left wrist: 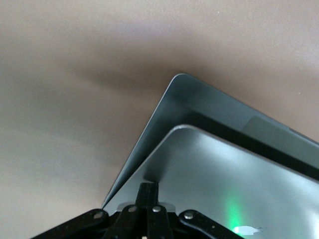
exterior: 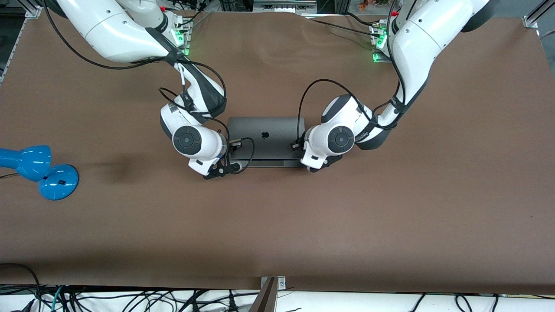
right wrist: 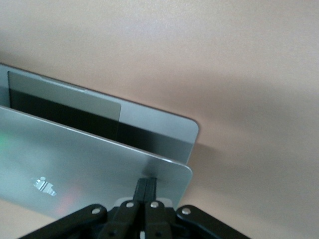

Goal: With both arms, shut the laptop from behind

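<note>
Clearly the closing push is under way: the laptop (exterior: 264, 138) sits mid-table between the 2 arms, its lid (right wrist: 89, 164) tilted low over the base (right wrist: 154, 127) but with a dark wedge of gap showing in both wrist views. The left gripper (left wrist: 148, 191) has its fingers pressed together, tips touching the lid's back near one corner; the right gripper (right wrist: 146, 185) mirrors it at the other corner. From the front view the remaining angle is hard to judge, probably small. Next, both should press down evenly and gently until lid meets base.
</note>
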Robot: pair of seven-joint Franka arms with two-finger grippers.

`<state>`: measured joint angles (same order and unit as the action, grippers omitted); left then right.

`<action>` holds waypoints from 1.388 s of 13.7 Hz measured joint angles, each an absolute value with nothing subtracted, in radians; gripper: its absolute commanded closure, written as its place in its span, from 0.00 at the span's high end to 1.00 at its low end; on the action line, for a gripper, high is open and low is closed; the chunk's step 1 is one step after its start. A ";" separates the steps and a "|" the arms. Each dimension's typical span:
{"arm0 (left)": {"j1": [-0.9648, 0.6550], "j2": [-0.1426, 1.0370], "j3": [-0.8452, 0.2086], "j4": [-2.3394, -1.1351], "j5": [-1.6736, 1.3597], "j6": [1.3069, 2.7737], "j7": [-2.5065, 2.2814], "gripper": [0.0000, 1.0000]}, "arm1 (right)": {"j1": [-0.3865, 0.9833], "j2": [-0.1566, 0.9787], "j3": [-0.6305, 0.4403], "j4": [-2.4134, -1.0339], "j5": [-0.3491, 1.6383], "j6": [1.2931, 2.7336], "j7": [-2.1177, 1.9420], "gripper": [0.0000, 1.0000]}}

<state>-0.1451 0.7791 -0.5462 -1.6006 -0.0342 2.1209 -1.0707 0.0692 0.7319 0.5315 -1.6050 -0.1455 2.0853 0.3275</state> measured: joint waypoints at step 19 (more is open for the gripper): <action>-0.211 0.846 -0.471 -1.553 -0.032 2.174 -1.070 1.00 | 0.060 0.823 0.530 -1.542 -0.249 2.143 0.328 1.00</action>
<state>-0.2113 0.8463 -0.4706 -1.5531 -0.0324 2.1742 -1.0703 0.0599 0.8233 0.5295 -1.5421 -0.2489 2.1432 0.3276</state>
